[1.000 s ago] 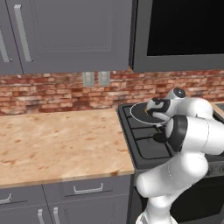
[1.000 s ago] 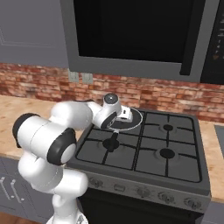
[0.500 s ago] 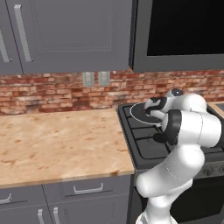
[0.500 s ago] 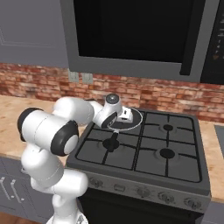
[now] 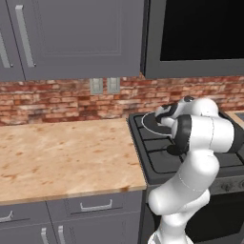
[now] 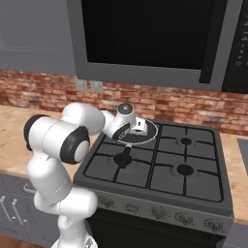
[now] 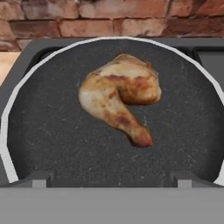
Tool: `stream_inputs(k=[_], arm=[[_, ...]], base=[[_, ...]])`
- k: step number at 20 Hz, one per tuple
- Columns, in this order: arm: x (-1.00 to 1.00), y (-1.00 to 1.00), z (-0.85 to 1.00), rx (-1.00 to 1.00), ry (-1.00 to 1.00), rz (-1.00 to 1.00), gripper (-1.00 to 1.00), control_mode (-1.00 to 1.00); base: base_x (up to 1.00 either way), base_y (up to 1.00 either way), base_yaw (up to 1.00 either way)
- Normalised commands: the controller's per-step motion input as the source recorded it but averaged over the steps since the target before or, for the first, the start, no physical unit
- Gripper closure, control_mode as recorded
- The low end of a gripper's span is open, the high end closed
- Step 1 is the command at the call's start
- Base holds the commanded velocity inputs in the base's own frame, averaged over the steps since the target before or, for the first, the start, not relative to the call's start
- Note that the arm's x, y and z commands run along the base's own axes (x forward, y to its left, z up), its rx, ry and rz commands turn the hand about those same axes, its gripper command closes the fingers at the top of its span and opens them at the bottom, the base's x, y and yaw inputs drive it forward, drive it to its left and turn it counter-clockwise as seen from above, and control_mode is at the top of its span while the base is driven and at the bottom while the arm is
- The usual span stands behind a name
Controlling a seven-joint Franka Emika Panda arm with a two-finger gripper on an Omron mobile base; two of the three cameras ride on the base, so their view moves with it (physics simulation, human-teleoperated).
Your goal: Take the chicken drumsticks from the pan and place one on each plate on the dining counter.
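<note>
Left base view: pan on stove, back-left burner, near brick wall. White arm bent over stove, wrist above pan. Wood-look counter left of stove.

Right base view: hand hangs over pan at stove's back-left burner; pan's black handle points toward stove front.

Hand view: one golden-brown drumstick lies at pan centre, thin bone end pointing lower right. Fingertips spread wide at pan's near rim, clear of meat, gripping nothing.
</note>
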Motion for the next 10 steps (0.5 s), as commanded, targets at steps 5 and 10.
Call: stream_inputs(k=[5,10], arm=[[0.16,-0.02,-0.1,0.0,0.07,0.0,-1.0,-1.0],[0.04,-0.06,-0.16,0.0,0.1,0.0,-1.0,-1.0]], base=[[0.0,0.0,0.0],[0.0,0.0,0.0]])
